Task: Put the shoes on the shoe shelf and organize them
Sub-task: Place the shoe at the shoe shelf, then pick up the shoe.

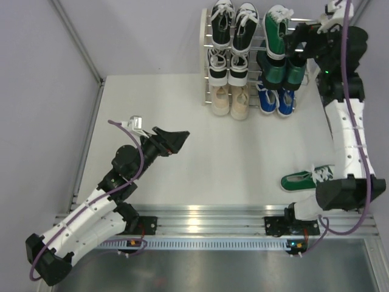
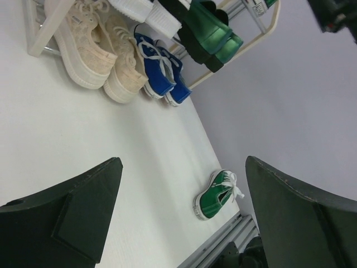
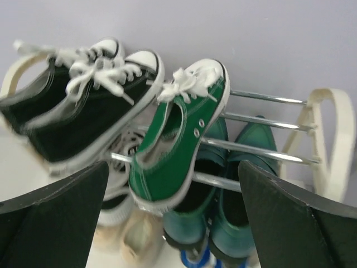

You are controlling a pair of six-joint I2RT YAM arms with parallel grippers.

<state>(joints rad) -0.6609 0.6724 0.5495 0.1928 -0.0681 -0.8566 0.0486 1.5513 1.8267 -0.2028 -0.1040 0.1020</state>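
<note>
**Surface:** white matte table [image 1: 182, 152], an aluminium rail [image 1: 206, 222] along its near edge. Plain pale grey walls [image 1: 152, 36] are seen behind.

**Shoe shelf** [image 1: 205, 73]: set at the far edge against the wall.
- Top tier: black-and-white sneakers [image 1: 234, 24] on the left and one green sneaker [image 1: 277, 30] on the right, laid across the chrome bars.
- Middle tier: second black-and-white pair [image 1: 228, 64], dark green dress shoes [image 1: 279, 70].
- Bottom: beige lace-ups [image 1: 231, 100], blue sneakers [image 1: 275, 100].

**Loose item:** second green sneaker [image 1: 301, 180], lying on the table by the right arm's base.

**Right gripper** [image 1: 296, 42]: held at the top tier, jaws spread wide, gripping nothing.

**Left gripper** [image 1: 179, 143]: held over mid-table, jaws spread, holding nothing.
</note>
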